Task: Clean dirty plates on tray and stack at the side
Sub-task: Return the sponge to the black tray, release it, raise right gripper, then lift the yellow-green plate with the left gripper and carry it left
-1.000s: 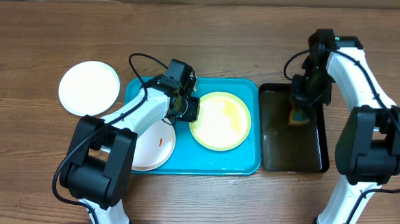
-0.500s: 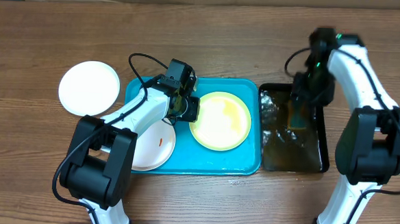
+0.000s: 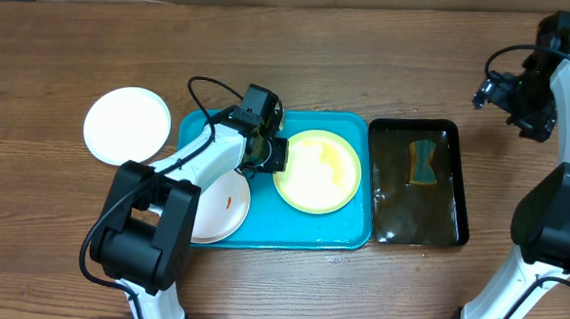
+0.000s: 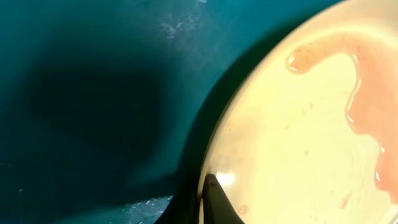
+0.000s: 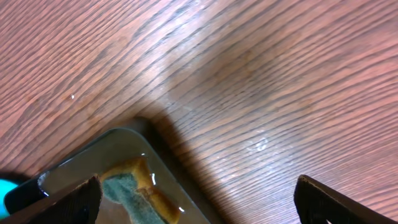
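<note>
The yellow-green rimmed plate lies on the right half of the turquoise tray, wet with a pale pink film. My left gripper is shut on its left rim; in the left wrist view one dark finger lies over that rim. A white plate with a small orange smear sits on the tray's left part, half hidden under my left arm. Another white plate rests on the table left of the tray. My right gripper hangs open and empty over the wood, up and right of the black tray.
The narrow black tray of water stands right of the turquoise tray, with the yellow-and-green sponge lying in it, also in the right wrist view as the sponge. Bare wooden table surrounds both trays.
My right gripper let go of the sponge, opened wide and moved up and right, off the black tray. My left gripper closed on the yellow-green plate's rim.
</note>
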Controlling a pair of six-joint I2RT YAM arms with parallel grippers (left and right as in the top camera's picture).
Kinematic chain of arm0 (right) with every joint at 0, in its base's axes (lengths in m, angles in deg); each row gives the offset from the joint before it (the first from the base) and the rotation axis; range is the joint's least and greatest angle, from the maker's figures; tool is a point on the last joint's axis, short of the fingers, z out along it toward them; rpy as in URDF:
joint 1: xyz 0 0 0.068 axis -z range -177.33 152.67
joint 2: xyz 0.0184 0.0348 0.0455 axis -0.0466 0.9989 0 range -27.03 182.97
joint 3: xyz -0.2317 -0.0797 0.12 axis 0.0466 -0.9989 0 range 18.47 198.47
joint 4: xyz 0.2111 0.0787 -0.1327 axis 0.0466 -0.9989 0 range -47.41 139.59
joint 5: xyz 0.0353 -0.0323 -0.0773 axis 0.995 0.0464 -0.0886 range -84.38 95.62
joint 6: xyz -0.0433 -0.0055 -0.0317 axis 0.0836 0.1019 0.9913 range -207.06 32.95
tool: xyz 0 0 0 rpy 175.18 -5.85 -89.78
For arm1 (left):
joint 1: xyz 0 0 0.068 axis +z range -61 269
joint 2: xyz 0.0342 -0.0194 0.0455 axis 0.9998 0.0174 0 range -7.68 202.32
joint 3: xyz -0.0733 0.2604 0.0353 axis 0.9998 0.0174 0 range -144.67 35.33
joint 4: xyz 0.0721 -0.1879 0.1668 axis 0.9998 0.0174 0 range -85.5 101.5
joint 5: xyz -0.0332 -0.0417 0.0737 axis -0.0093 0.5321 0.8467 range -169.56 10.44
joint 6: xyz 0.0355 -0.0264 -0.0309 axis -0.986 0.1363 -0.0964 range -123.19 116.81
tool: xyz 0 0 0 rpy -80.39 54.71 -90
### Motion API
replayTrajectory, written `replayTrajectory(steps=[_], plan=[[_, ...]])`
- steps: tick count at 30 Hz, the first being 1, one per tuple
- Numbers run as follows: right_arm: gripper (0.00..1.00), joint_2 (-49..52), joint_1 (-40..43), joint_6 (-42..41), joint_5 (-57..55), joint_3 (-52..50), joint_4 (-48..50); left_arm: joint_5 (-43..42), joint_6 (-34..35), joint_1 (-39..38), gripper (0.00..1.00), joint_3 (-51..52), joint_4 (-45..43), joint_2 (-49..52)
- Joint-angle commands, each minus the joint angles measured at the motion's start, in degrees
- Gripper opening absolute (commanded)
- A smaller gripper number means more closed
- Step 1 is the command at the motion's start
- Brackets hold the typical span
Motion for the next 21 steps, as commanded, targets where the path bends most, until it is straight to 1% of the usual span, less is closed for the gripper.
replayTrajectory(steps=[1,5,8,10,14,21], plan=[[1.00,-0.79,0.68,-0.26,-0.33,-0.24,0.24,0.83,0.28,-0.57,0.04,-1.14,1.55,2.03],[1.00,-0.79,0.81,-0.09,-0.35,-0.26,0.98,1.88,-0.15,1.03,0.04,-6.23,7.17,1.68],[1.00,-0.79,1.05,0.31,-0.74,-0.24,1.49,4.39,-2.99,2.45,0.04,-12.24,11.58,1.27],[1.00,-0.79,1.60,-0.59,-0.31,-0.24,2.01,4.50,-4.85,3.13,0.04,-15.39,13.64,1.27],[1.00,-0.79,3.85,-1.60,0.11,-0.24,3.82,4.96,-5.99,3.56,0.04,-20.81,17.64,1.25],[1.00,-0.79,10.14,-1.57,0.09,-0.24,6.60,4.79,-6.12,1.38,0.04,-28.89,20.61,1.25]])
